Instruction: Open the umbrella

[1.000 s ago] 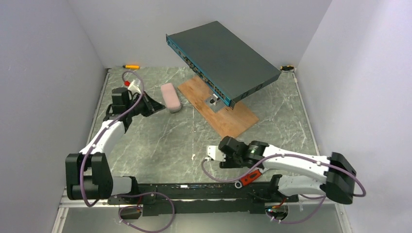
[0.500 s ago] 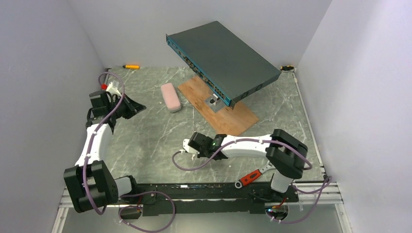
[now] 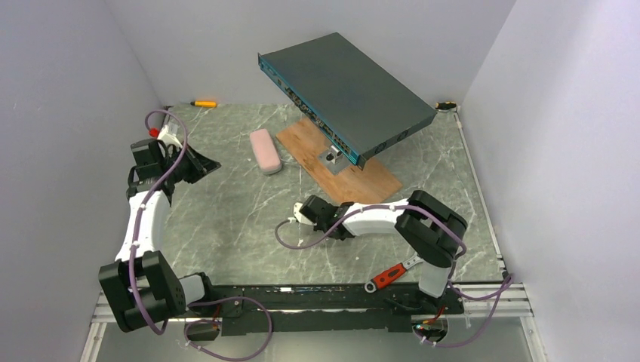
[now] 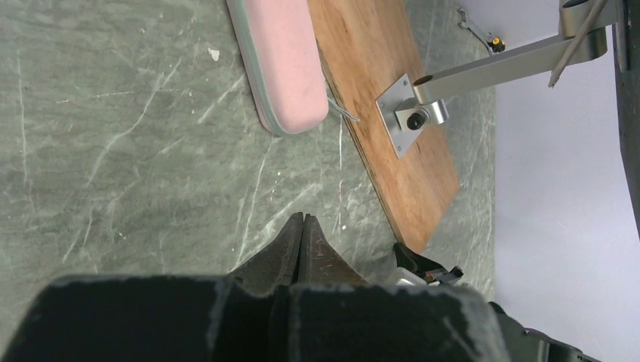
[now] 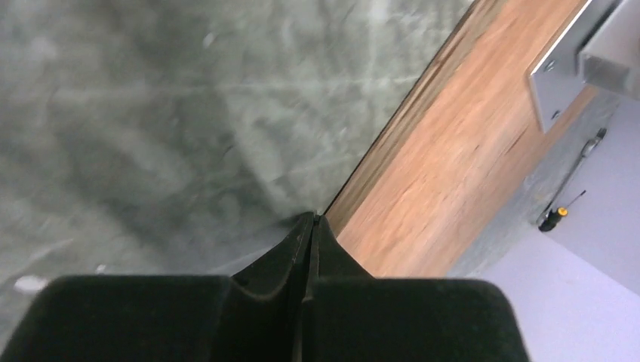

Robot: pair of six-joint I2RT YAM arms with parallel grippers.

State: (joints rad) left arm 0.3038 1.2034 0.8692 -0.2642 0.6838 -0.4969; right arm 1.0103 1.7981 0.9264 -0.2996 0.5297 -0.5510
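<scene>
Left tool (image 4: 303, 219) and right tool (image 5: 311, 217), both pinched together and empty, are over the desk (image 3: 226, 219), the left high up, the right down close to the surface. The umbrella (image 3: 266, 151) lies folded beside the wooden board (image 3: 370, 185), nearer the left tool, probably for its reach.

Dark flat box (image 3: 347, 94) on metal arm (image 4: 490, 69) over wooden board (image 3: 362, 185); screwdriver (image 3: 202, 103) far left; red-handled tool (image 3: 386, 277), maybe wrench, near desk (image 3: 241, 219) edge.
</scene>
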